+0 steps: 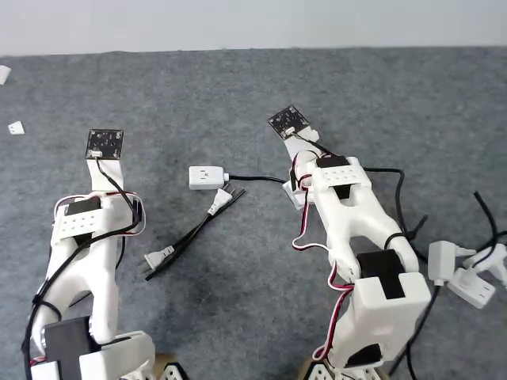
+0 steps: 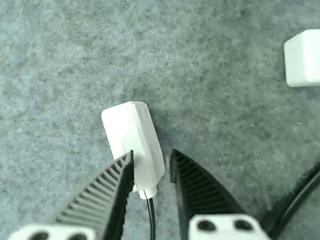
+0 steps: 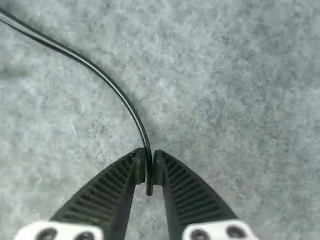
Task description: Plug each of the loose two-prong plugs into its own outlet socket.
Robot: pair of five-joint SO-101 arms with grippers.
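While the right tool [image 3: 150, 160] pinches a black cable [image 3: 125, 105], the left tool [image 2: 151, 160] — narrowly parted — straddles the socket [image 2: 130, 130].

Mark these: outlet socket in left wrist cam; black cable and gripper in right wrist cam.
outlet socket [image 2: 132, 132]: left wrist view, white top face.
black cable [image 3: 117, 92]: right wrist view, the bend ahead of the fingertips.
right gripper [image 3: 149, 166]: right wrist view, midway between its fingertips.

Whole thing sits on a grey, fuzzy carpet-type mat [image 1: 238, 317]. Plain pale wall [image 1: 253, 24] runs along the far edge. Two small white bits lie off at the far left, one [image 1: 3, 74] at the mat's edge, the other [image 1: 16, 127] just below it.
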